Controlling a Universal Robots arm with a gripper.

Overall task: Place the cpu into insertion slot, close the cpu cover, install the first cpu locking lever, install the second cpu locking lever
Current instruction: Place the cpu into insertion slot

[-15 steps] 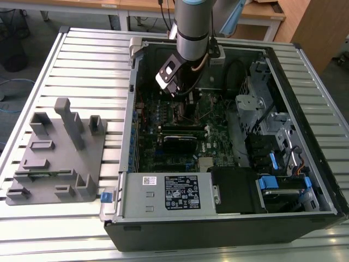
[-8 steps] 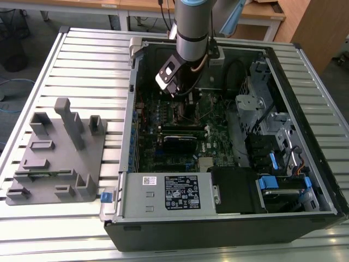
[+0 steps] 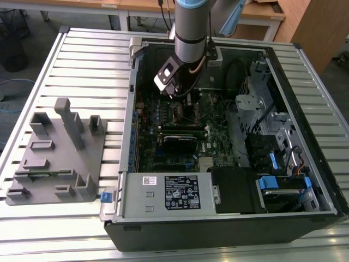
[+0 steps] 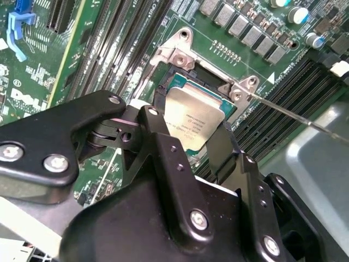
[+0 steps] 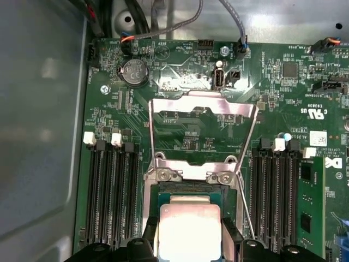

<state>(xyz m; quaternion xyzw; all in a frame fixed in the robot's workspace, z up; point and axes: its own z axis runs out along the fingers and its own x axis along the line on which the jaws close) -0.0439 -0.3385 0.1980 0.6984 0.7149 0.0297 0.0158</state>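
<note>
Cpu (image 4: 193, 123) is clamped between the black fingers of the pincer (image 4: 191, 131), right at the insertion slot (image 4: 203, 66); I cannot tell whether it is seated. The cpu cover (image 5: 203, 102) stands swung open beside the slot. A thin locking lever (image 4: 294, 114) juts out free. The computer case (image 3: 305, 109) rests on the desk (image 3: 82, 60).

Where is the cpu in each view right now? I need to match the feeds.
Exterior view: hidden under the tool.
Second wrist view: the cpu, gripped between the tool's fingers.
First wrist view: the cpu over the insertion slot, near the open cpu cover.
Shared landmark: the tool.
</note>
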